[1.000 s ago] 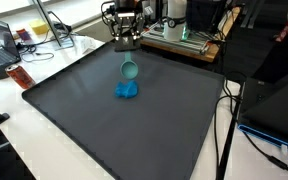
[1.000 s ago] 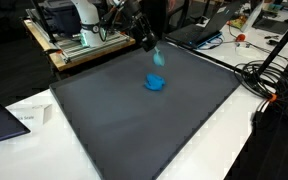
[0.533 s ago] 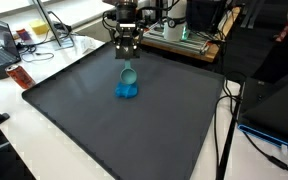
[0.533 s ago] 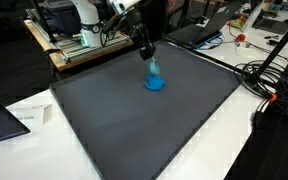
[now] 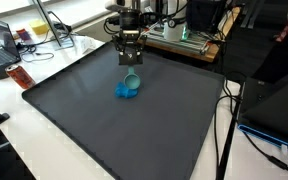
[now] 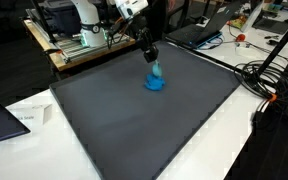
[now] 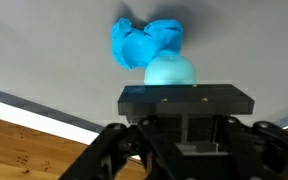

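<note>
The gripper (image 5: pixel 130 63) hangs over the far part of a dark grey mat (image 5: pixel 104 130) and is clenched on a black block that holds a small teal cup (image 5: pixel 131 80), which dangles under its fingers just below the black gripper body. The cup is a pale blue-green, smooth and plain, with a rounded wall. In an exterior view it hangs tilted, so that its round mouth and darker inside face the camera, while in another exterior view (image 6: pixel 155 70) it reads as a short, light shape directly under the fingers. In the wrist view only the cup's domed pale side (image 7: pixel 170 72) shows above the black block in the gripper, and the fingertips themselves are hidden behind that block. Right under the cup lies 1 crumpled cloth (image 5: pixel 127 92) of a stronger, more saturated blue, bunched into a low lump with folds and lobes (image 7: pixel 142 42). The cup's lower edge sits very close to the cloth; whether the 2 touch cannot be made out. In both exterior views the cup and cloth (image 6: pixel 156 85) are closer to the mat's far edge than to its near edge, and the mat (image 6: pixel 134 130) rests on a white table (image 5: pixel 24 140).
</note>
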{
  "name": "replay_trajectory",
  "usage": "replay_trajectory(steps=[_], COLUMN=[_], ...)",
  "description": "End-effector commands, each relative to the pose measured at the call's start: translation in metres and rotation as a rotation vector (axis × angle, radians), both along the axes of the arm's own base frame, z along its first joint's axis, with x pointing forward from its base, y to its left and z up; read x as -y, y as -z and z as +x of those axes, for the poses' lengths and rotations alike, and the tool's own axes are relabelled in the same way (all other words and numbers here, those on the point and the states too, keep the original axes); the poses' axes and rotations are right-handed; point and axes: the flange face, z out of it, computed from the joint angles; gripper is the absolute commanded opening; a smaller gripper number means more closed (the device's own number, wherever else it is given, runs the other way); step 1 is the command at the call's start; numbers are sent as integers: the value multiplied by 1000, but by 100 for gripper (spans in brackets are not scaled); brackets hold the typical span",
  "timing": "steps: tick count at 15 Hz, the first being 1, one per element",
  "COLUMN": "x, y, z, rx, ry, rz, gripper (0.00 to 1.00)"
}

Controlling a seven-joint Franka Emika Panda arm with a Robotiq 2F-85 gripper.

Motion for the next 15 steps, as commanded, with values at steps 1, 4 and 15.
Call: replay_trajectory(steps=[1, 4, 15], x=[0, 1, 15], y=[-4, -3, 43], z=[9, 13, 10], rx=[33, 37, -69], ry=[5, 14, 37], rz=[-16, -10, -82], gripper=[22, 22, 22])
